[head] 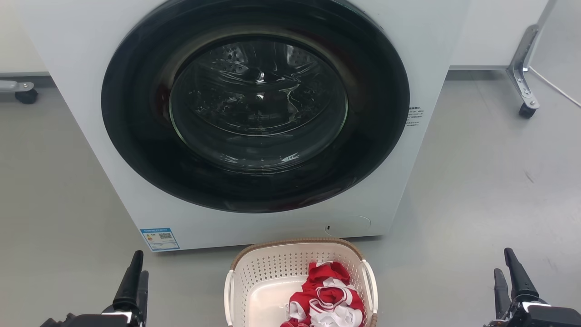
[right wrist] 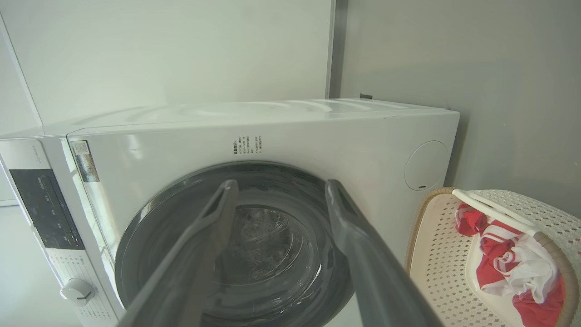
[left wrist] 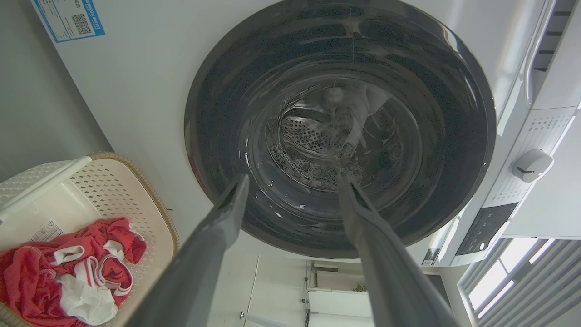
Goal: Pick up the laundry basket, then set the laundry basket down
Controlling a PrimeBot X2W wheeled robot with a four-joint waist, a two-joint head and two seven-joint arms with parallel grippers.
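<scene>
Noted: laundry basket (head: 272,271) centred btwn left end effector (head: 139,267) and right end effector (head: 503,261), approx. equidistant; both spread open, empty.

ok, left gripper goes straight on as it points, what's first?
Most likely the dark round glass door of the white front-loading washing machine; the left gripper aims at it, open. The cream perforated laundry basket sits off to the side. Depth unclear.
</scene>
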